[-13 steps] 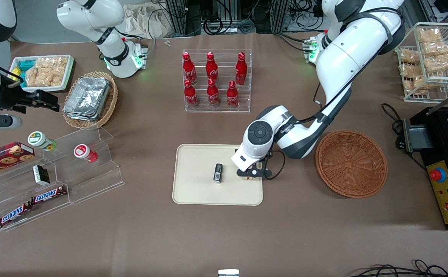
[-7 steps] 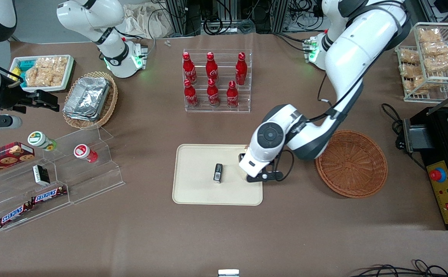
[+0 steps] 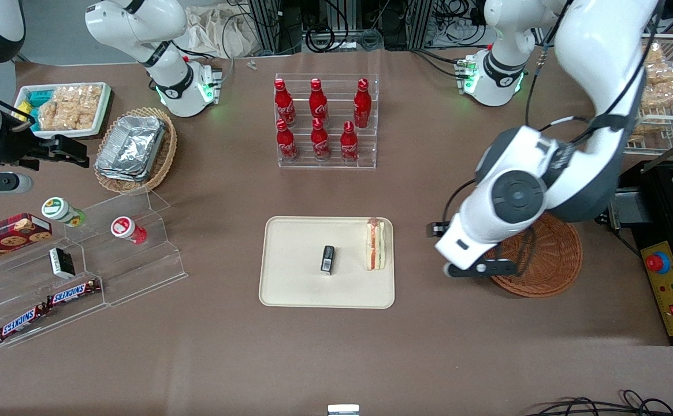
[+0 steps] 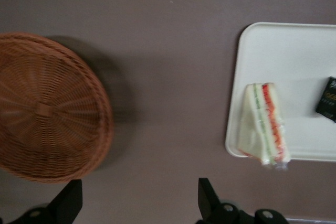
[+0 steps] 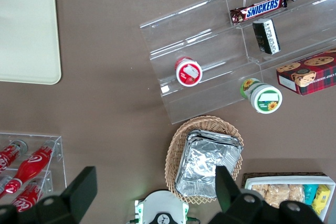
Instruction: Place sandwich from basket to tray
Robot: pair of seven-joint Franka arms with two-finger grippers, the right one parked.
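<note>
**Inspector:** Start with the big items. Where does the tray stand?

**Assistant:** The tray [image 3: 290, 289] lies flat on the table [image 3: 336, 358], nearer the front camera than the rack of red bottles [image 3: 324, 121]. The basket [image 3: 544, 260] sits on the table toward the working arm's end, well apart from the tray, and the wrist view shows nothing inside it.

**Inspector:** The sandwich?

**Assistant:** The sandwich [image 3: 375, 245] rests on the tray, at the edge nearest the basket; in the wrist view one corner of its wrapper reaches slightly over the rim. A small dark packet [image 3: 327, 259] lies just beside it, nearer the tray's middle.

**Inspector:** And the gripper?

**Assistant:** The gripper [image 4: 139, 200] hangs high over the bare table between tray and basket, by the basket's rim. Its fingers [image 4: 207, 195] are spread apart with nothing between them, clear of the sandwich.

**Inspector:** Finding?

**Assistant:** In my judgement the transfer is done: basket empty, sandwich on tray, released. Nothing appears left except parking the arm.
</note>
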